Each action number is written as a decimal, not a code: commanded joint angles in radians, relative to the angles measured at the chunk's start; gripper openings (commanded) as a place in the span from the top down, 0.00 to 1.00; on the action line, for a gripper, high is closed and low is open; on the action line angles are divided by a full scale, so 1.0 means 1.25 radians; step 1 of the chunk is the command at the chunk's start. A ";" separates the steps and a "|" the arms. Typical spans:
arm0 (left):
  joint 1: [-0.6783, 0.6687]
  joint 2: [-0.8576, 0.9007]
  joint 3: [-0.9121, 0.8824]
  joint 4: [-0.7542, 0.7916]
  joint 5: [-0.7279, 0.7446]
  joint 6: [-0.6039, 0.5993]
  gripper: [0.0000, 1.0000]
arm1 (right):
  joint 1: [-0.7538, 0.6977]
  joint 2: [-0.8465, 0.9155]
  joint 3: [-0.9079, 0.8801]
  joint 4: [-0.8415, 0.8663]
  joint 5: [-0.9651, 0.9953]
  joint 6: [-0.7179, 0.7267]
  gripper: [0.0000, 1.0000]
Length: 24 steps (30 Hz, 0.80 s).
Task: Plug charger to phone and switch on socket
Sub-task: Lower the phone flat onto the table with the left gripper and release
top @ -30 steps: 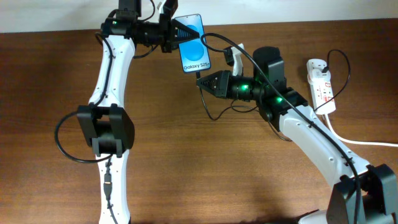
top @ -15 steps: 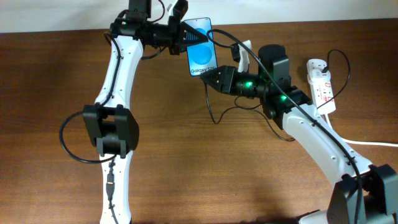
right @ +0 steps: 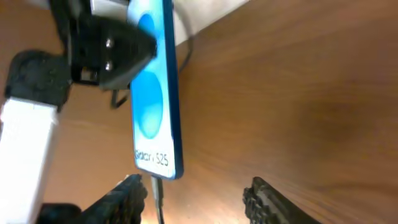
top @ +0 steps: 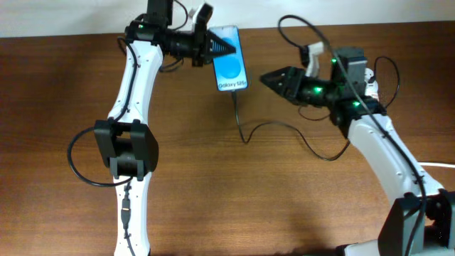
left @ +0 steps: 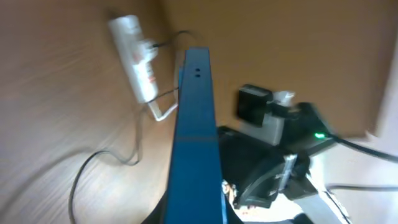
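My left gripper (top: 222, 48) is shut on the phone (top: 231, 58) and holds it up at the back of the table. The blue screen with its dark text (right: 152, 158) faces the right wrist view; the left wrist view shows the phone (left: 196, 137) edge-on. The charger (top: 245, 131), a thin black cable, hangs from the phone's lower end, and its plug (right: 160, 190) sits in the port. To the phone's right, my right gripper (top: 270, 80) is open and apart from it, with the plug beside its left finger (right: 121, 199). The white socket (left: 135, 59) lies on the table.
The charger cable loops over the brown table toward the right arm (top: 370, 135). A thick white cord (top: 435, 165) runs off the right edge. The socket end of the table is largely covered by my right wrist in the overhead view.
My right gripper opened, let go of the plug and drew back to the right. The plug stays in the phone. The left gripper shifted the phone slightly right.
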 commanded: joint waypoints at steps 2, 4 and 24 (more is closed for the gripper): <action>0.003 0.002 0.001 -0.125 -0.261 0.134 1.00 | -0.025 -0.001 0.015 -0.082 0.018 -0.081 0.39; 0.003 0.002 0.000 -0.161 -0.273 0.173 1.00 | -0.023 -0.001 0.015 -0.122 0.054 -0.102 0.38; 0.003 0.132 -0.009 -0.249 -0.423 0.191 1.00 | -0.023 -0.001 0.015 -0.211 0.092 -0.153 0.37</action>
